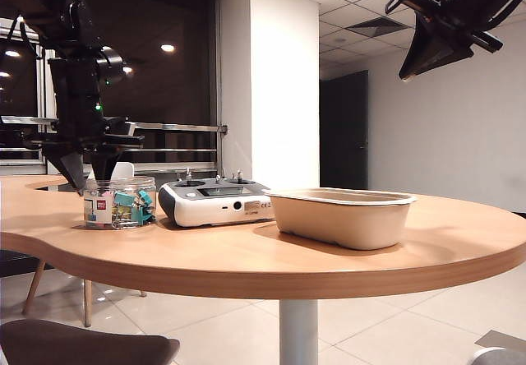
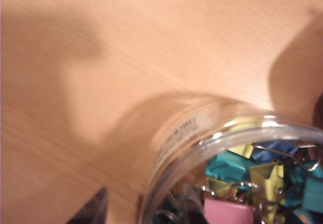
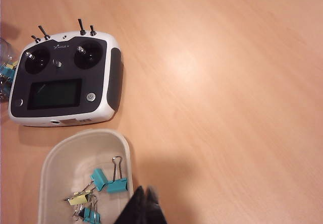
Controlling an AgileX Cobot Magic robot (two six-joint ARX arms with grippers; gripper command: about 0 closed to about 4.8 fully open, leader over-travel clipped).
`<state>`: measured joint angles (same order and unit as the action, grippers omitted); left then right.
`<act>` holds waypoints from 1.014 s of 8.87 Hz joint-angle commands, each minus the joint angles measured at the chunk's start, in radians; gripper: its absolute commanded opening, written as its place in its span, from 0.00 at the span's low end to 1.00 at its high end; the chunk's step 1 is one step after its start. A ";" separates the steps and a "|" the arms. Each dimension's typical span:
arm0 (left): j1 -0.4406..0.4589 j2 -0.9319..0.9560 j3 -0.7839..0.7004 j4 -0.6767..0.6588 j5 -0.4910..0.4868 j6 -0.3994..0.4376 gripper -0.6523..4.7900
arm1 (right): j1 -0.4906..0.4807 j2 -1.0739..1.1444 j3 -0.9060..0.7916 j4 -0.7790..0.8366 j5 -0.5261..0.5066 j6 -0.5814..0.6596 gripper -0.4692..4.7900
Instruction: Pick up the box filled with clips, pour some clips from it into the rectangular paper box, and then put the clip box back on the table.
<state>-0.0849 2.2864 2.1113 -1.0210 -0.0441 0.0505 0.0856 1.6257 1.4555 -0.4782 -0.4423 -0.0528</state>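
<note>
The clear clip jar (image 1: 120, 203) is standing on the desk (image 1: 246, 258) at nine o'clock of the remote controller (image 1: 215, 202), clips (image 3: 105, 181) already lying in the paper box (image 1: 341, 215). The left tool (image 1: 89, 172) is hovering just above the jar, seemingly parted; the right tool (image 3: 143, 209) is waiting, pinched together, high at one o'clock. Light, slick and rigid, the jar is asking for a mid-wall grip.

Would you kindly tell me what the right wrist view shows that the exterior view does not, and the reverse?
Only the right wrist view looks into the rectangular paper box and shows the clips lying in it, teal and yellow. Only the exterior view shows the left claw, open just above the box filled with clips, which stands upright on the table, and the right claw raised high above the paper box. Both show the remote controller between jar and paper box; the right claw appears shut.
</note>
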 commanded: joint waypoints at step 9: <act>-0.328 -1.189 -0.706 0.439 -0.133 -0.006 0.11 | -0.001 -0.945 -0.792 0.423 0.313 0.037 0.08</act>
<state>-0.4168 1.1492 1.4612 -0.6548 -0.1589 0.0319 0.0853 0.7013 0.6765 -0.0872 -0.1310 -0.0292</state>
